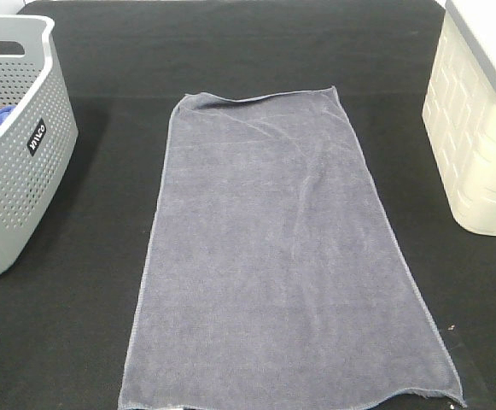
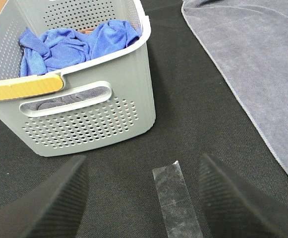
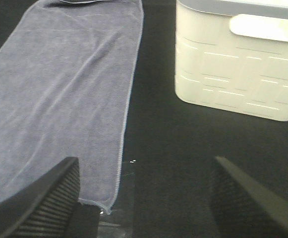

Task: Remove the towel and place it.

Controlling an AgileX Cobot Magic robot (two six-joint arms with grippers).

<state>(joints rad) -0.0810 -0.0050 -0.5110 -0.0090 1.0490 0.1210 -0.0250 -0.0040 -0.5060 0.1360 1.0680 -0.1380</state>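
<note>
Left gripper [image 2: 143, 198]: your left wrist view shows its two dark ribbed fingers [image 2: 44, 203] spread wide apart, pinching nothing, above the black worktop [image 1: 94, 256] near the grey basket.
Right gripper [image 3: 143, 198]: your right wrist view shows its fingers [image 3: 39, 203] likewise spread and empty; one finger sits over the towel's near right corner, though you cannot tell whether it touches the cloth.
Tape strip [image 2: 176, 198]: a clear piece stuck flat on the worktop, between the left fingers in your left wrist view.
Towel [image 1: 273, 248]: greyish-lavender terry cloth, spread flat and lengthwise down the middle of the worktop, its near hem at the near edge of your high view and its far hem well short of the far edge. The far left corner shows a slight fold. It lies between the two containers, touching neither.
Grey basket [image 1: 17, 188]: perforated, upright at the left, well apart from the towel; it bears a small black label and a yellow-orange handle [image 2: 25, 89].
Blue cloth [image 2: 74, 44]: bright blue, crumpled inside the grey basket; a darker grey fabric shows through the handle slot.
Cream bin [image 1: 478, 145]: pale, with a grey rim, upright at the far right of the worktop, apart from the towel.
</note>
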